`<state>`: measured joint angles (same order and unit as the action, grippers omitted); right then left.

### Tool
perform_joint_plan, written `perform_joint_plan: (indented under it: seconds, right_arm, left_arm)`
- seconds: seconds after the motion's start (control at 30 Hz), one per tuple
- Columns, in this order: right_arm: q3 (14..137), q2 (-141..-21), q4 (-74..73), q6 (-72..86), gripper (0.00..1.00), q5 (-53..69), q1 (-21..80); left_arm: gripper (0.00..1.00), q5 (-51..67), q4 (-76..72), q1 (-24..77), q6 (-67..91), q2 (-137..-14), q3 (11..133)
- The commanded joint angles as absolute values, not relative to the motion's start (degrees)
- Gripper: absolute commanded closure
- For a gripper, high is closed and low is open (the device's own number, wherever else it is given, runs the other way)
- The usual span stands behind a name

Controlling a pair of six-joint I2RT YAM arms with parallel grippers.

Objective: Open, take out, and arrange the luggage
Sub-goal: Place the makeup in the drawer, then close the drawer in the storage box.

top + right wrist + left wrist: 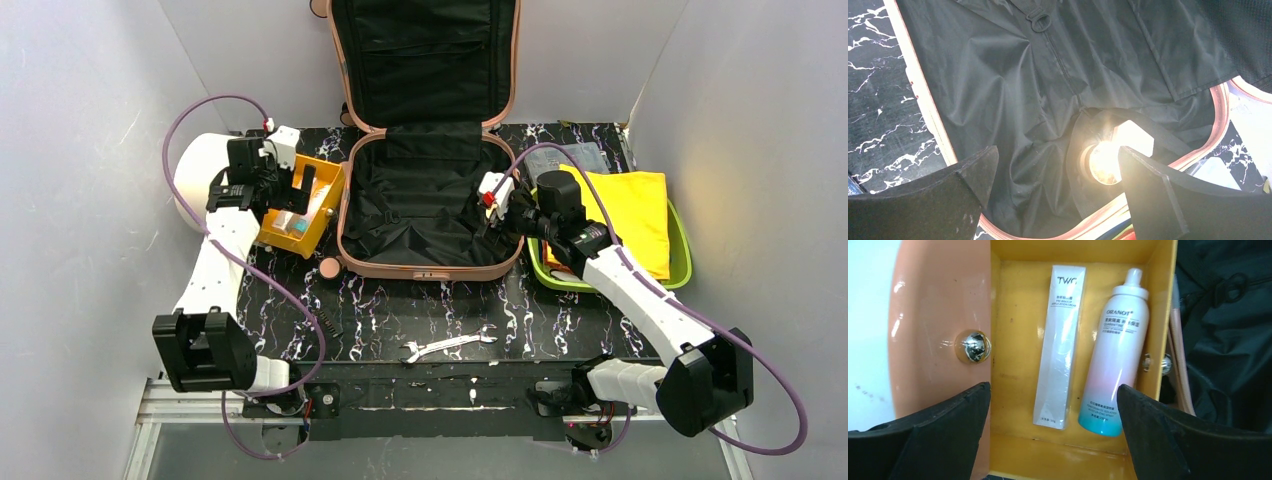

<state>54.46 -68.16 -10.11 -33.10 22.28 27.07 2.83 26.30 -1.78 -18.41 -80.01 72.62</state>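
The luggage (430,270), a salmon-pink suitcase, lies open mid-table with its lid (425,60) propped against the back wall. Its black lining (1013,75) is crumpled. My right gripper (492,208) hovers over the suitcase's right side, open (1058,150), nothing between its fingers. My left gripper (300,190) hangs open (1052,387) above a yellow box (325,215) left of the suitcase. In that box (1013,450) lie a white carton (1060,345) and a white-to-teal spray bottle (1115,355), side by side, untouched by the fingers.
A lime-green tray (680,260) holding a yellow cloth (630,215) stands right of the suitcase. A wrench (447,345) lies near the front edge. A round cream drum box (200,170) sits at far left. A glaring round object (1103,162) rests on the lining.
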Motion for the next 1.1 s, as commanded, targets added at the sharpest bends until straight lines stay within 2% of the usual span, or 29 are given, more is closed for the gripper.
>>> perform_joint_plan:
  seconds: [0.0,0.2,0.53,0.87,1.07]
  right_arm:
    - [54.4,-67.3,-7.6,-32.2,0.02,23.8,26.8]
    - [54.0,-67.2,-7.4,-32.0,0.02,24.4,26.2]
    - [53.6,-67.7,-7.1,-31.4,0.02,26.1,25.0]
    - [53.1,-67.4,-7.1,-30.6,0.02,27.8,23.5]
    - [53.0,-67.4,-6.9,-30.2,0.02,28.8,22.9]
  left_arm:
    - [0.02,9.2,25.3,-1.4,-18.5,-74.6,72.3]
    - [0.02,12.3,25.7,2.9,-22.4,-73.0,70.2]
    - [0.02,0.0,21.4,11.5,-31.0,-74.2,66.2]
    - [0.02,-9.0,14.6,12.7,-35.9,-78.6,65.4]
    - [0.09,-12.7,11.3,12.8,-38.1,-80.4,65.5]
